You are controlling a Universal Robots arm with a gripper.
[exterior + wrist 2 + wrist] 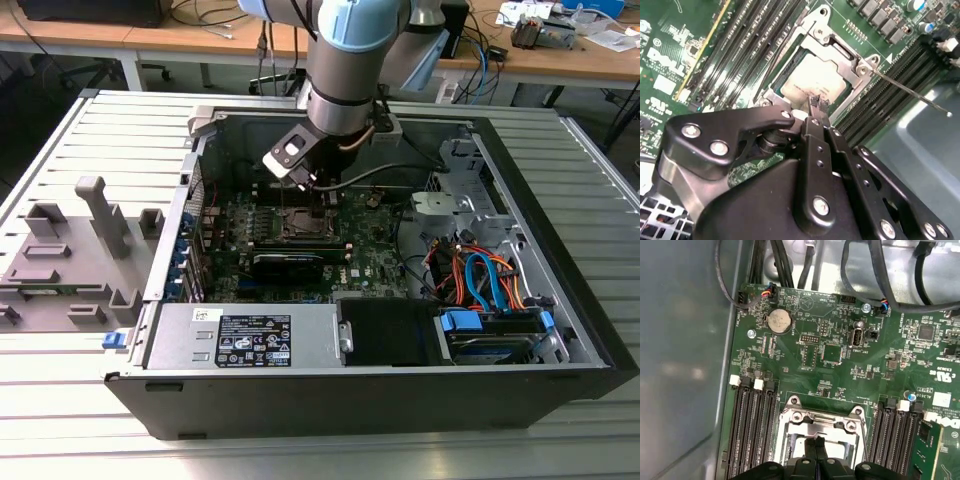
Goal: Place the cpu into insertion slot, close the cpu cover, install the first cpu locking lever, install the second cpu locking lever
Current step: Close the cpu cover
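One step looks done to me, perhaps two. The cpu (815,80) lies flat in the insertion slot (303,224). Its pale metal top shows through the window of the cpu cover (837,47), which I judge to be down over it. A thin locking lever (912,95) juts free from the socket's corner, so I take that one as unlatched; of the other lever I cannot tell.

My claw (818,104) is clenched, with its tips together on the cpu's top near the cover's frame. I can make out nothing pinched between them.

The exterior view puts the arm in the upper middle of the frame, reaching down into the open computer case (560,300) on the slatted table (60,420). A grey fixture (70,260) stands at the exterior view's left. From there I cannot read the socket's detail.

The second wrist view gives me the lever and the chip's top. The first wrist view shows the cover's hinge end, the memory slots (752,435) flanking the socket, and beyond them a coin battery (779,320) and black cables (790,265).
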